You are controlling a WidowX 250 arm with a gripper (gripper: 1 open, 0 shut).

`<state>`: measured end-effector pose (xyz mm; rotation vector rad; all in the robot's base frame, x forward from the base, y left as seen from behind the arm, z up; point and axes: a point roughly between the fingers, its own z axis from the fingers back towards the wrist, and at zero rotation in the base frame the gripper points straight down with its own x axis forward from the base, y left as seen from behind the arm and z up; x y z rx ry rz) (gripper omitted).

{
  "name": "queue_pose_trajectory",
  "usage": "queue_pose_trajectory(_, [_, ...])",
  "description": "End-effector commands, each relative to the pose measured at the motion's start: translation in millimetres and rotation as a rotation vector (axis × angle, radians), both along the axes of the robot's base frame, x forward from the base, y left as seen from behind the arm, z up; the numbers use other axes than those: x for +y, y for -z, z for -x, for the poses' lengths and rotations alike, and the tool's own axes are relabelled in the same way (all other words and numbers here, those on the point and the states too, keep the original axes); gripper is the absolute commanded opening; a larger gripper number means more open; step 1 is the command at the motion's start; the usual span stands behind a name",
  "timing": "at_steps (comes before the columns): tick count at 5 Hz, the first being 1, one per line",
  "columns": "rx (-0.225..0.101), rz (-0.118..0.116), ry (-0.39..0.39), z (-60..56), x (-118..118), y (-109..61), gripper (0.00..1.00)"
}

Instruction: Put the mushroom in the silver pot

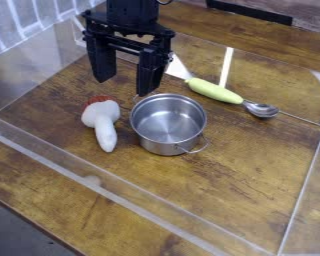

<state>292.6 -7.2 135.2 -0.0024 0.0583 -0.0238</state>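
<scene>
hand (128, 88): fingers spread wide, holding nothing, over the mushroom and pot, probably lining up a grab | mushroom (103, 122): lying on the desk (190, 208) just beside the silver pot (170, 125), not in it yet | spoon (235, 97): behind pot, looks irrelevant here lol

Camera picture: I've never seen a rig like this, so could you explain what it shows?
One camera looks down at a wooden table. The black machine at the top is a robot arm; its end effector points downward, fingers apart, holding nothing. Below it lies a toy mushroom, its white stem toward the camera. Beside that stands a shiny steel pot with a small loop handle. Behind the pot, to the right in the picture, lies a spoon with a yellow-green handle.
</scene>
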Motion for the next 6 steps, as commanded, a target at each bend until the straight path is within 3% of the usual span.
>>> queue_pose_trajectory(1, [0.011,-0.005,-0.052,4.1,5.5,21.2,1.00])
queue_pose_trajectory(2, [0.012,-0.013,-0.105,12.9,12.1,50.5,1.00])
queue_pose_trajectory(3, [0.020,-0.020,-0.144,13.4,5.3,65.6,1.00])
queue_pose_trajectory(4, [0.020,-0.017,-0.179,12.4,-3.9,66.1,0.00])
queue_pose_trajectory(5, [0.018,-0.017,-0.180,13.2,-8.1,69.3,0.00])
queue_pose_trajectory(6, [0.005,-0.021,-0.174,11.5,-9.7,57.2,0.00])
